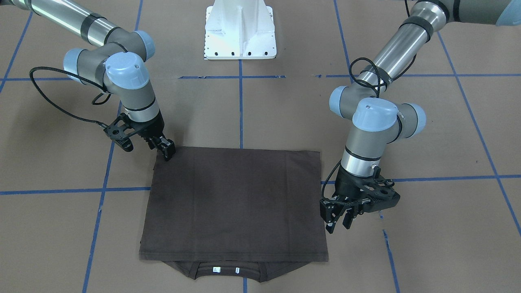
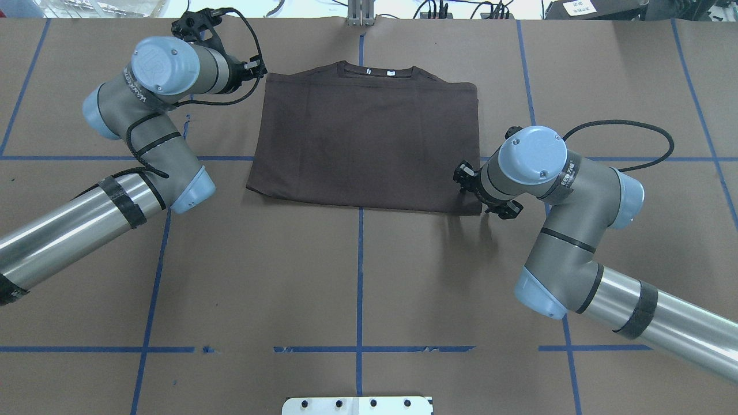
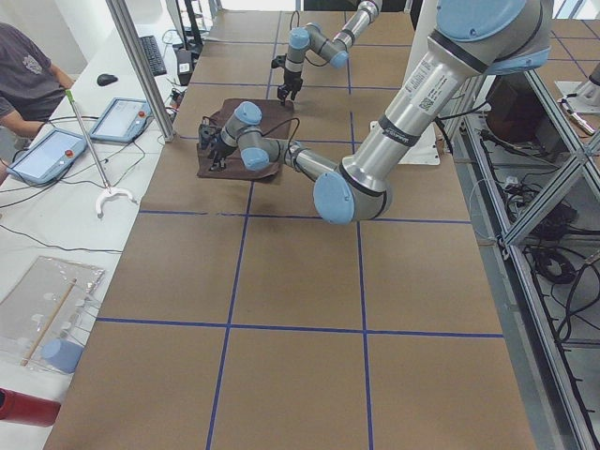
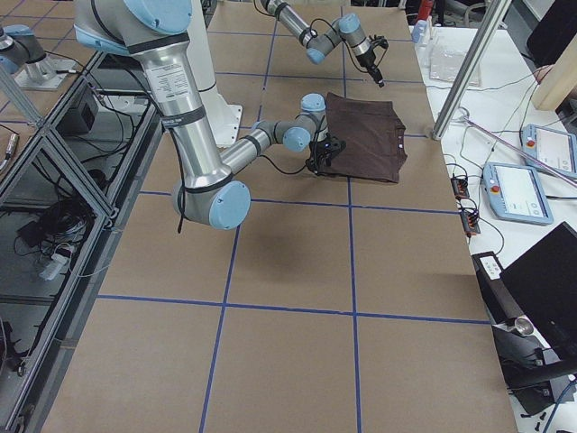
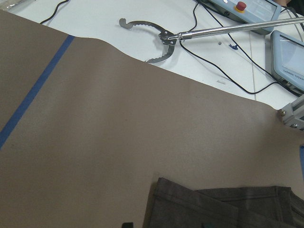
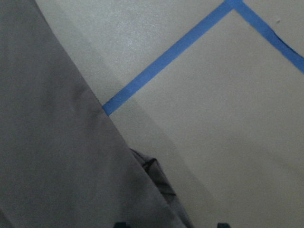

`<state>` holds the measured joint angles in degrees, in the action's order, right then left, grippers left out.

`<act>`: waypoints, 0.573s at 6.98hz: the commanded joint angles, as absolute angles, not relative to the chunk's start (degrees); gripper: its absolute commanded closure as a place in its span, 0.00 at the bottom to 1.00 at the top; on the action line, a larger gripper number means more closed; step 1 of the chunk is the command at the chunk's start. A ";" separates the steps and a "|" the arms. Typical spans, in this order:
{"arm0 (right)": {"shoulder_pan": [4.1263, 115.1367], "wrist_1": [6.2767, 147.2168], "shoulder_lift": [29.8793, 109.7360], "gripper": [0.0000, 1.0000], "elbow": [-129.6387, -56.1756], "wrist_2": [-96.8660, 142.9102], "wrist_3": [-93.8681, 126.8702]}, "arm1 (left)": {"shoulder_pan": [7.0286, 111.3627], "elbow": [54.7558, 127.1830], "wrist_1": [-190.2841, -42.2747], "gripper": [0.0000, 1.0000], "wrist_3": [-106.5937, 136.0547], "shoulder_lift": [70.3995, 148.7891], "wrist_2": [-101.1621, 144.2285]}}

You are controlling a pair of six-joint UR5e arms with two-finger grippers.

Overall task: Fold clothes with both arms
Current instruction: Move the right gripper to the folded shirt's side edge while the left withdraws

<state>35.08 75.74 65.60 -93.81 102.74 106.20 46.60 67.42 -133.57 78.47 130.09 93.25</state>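
One white pedestal base [image 1: 240, 32] sits nearest the robot on the brown counter [image 1: 276, 118], which carries a blue tape grid [image 1: 241, 110]. Two arms.

The right arm [image 1: 130, 81] points its right tool [image 1: 167, 154] down at the T-shirt's near corner; in the right wrist view its fingertips stand apart, nothing gripped.

One T-shirt [image 1: 236, 203], dark grey-brown, lies flat mid-counter, folded to a rectangle. Long axis runs left-right across the counter.

The left arm [image 1: 374, 118] holds the left tool [image 1: 340, 221] just beside the shirt's left edge, toward the collar end, fingers spread, holding nothing.

Farthest out is the collar [image 1: 228, 273], pointing away from the robot, with two white labels [image 1: 216, 269].
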 commanded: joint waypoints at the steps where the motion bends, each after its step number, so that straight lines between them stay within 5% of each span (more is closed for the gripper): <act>1: 35.16 75.67 65.48 1.00 -93.60 102.83 105.65 | 46.58 67.68 -133.51 0.43 78.31 129.73 93.25; 4: 34.29 77.68 70.54 1.00 -105.04 104.32 108.43 | 46.15 75.00 -132.98 0.44 78.57 126.15 93.51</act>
<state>35.08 76.37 67.20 -98.33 103.39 106.65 46.45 70.46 -133.21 78.46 128.62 93.39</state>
